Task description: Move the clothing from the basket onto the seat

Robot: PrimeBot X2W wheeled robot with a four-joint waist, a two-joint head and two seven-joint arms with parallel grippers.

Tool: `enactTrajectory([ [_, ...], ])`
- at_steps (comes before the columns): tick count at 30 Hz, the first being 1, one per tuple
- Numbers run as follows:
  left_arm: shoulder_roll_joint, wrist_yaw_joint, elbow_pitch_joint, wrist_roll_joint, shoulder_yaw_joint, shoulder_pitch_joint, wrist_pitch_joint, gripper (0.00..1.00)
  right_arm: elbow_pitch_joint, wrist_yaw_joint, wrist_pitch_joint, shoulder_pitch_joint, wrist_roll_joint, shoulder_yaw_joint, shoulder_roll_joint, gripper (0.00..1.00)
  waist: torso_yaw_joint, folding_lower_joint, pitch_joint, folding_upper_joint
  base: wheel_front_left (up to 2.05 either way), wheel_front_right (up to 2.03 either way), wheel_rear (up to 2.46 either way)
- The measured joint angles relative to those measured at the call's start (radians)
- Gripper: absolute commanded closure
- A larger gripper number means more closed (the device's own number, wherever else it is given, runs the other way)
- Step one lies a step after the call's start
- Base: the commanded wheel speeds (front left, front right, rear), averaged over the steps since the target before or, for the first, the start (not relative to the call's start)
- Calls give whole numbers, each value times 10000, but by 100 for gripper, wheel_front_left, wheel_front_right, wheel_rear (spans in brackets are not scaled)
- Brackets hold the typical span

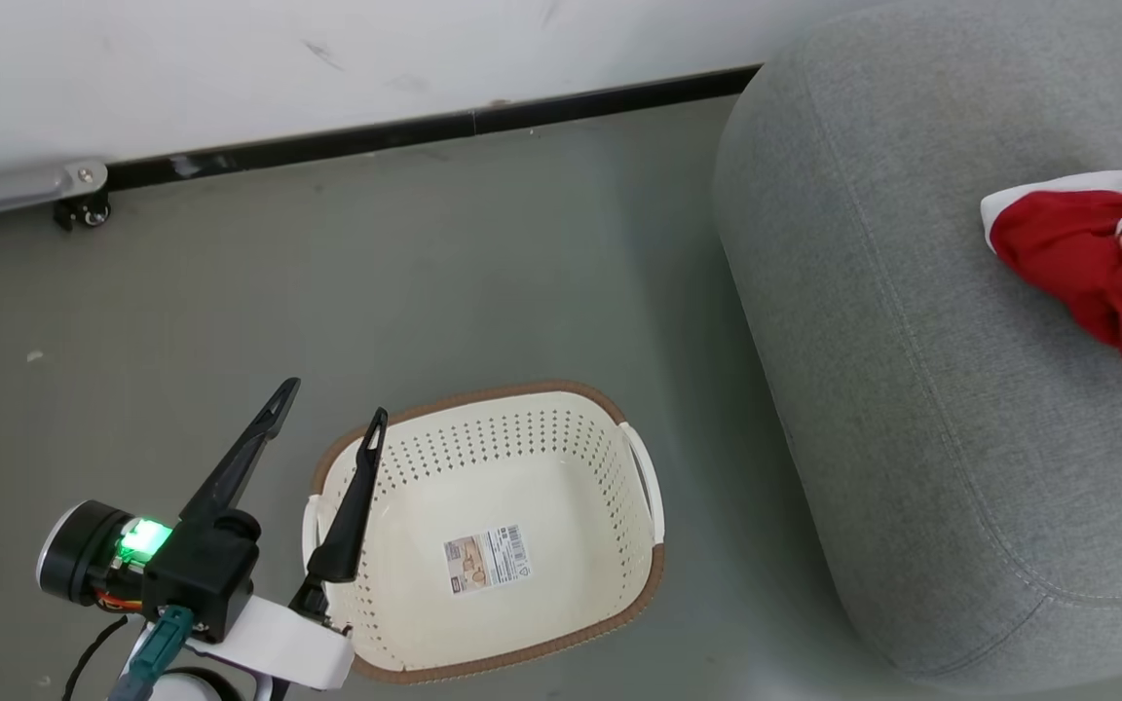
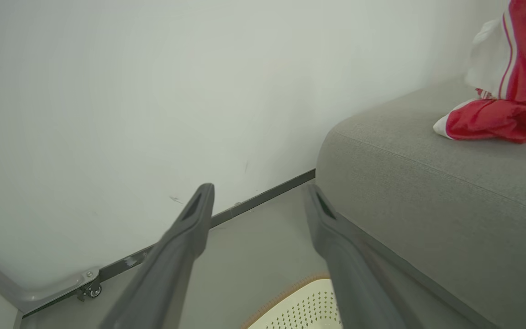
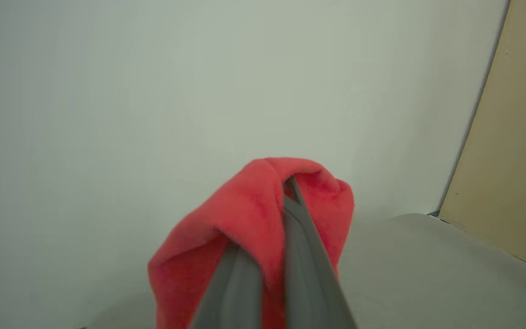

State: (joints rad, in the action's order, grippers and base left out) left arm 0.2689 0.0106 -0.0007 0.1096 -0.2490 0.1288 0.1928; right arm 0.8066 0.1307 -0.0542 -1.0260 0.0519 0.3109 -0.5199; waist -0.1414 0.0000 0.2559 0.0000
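Note:
The cream basket point(image 1: 610, 458) stands on the floor with nothing in it but the paper label point(image 1: 486, 559) on its bottom. My left gripper point(image 1: 332, 414) hangs open over the basket's left rim, and its fingers are spread in the left wrist view point(image 2: 259, 194) above the rim point(image 2: 290, 297). The red and white clothing point(image 1: 1087, 263) rests on the grey seat point(image 1: 912, 389) at the right. In the left wrist view part of the clothing point(image 2: 518, 68) hangs from above while its lower folds lie on the seat point(image 2: 427, 183). My right gripper point(image 3: 286, 196) is shut on the red fabric point(image 3: 244, 214), above the seat point(image 3: 427, 274).
A white wall with a black baseboard point(image 1: 425, 131) runs behind the floor. A grey metal leg with a caster point(image 1: 84, 209) stands at the far left. Bare grey floor lies between the basket and the seat. A beige panel point(image 3: 518, 137) rises behind the seat.

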Motion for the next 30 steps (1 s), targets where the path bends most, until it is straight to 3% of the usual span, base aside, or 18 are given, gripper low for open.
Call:
enactTrajectory([
  [13,21,73,-199,-29,2,469,-84,0,1197,0,-470,1398,-119,1039,305,100,-136,0,705,0,0,0,0],
  [30,65,-13,-278,-104,132,824,-77,0,2230,0,-957,2115,-430,1187,1172,100,-497,0,1295,0,0,0,0],
])
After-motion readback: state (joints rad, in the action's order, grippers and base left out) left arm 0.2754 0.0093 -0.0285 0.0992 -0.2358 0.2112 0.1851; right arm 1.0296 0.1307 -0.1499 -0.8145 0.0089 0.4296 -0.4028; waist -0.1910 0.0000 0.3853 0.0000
